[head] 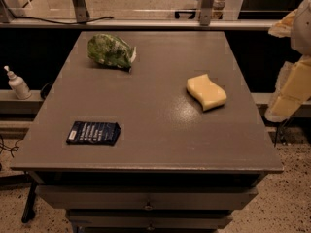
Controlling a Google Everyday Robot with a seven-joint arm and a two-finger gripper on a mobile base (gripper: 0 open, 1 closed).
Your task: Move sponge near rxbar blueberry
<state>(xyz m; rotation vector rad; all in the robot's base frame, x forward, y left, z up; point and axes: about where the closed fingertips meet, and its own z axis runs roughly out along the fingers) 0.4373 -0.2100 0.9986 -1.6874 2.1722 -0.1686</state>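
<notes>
The sponge [206, 91], a pale yellow foam block with wavy sides, lies on the right half of the grey table [155, 120]. The rxbar blueberry [93, 132], a flat dark navy wrapper with white print, lies near the front left of the table. My gripper [291, 89], boxy and pale yellow, hangs at the right edge of the view, off the table's right side and well apart from the sponge. It holds nothing that I can see.
A green-and-white wrinkly bag [111, 51] lies at the back left of the table. A white pump bottle [18, 84] stands on a ledge to the left. Drawers [146, 205] sit under the table front. A rail [146, 23] runs behind the table.
</notes>
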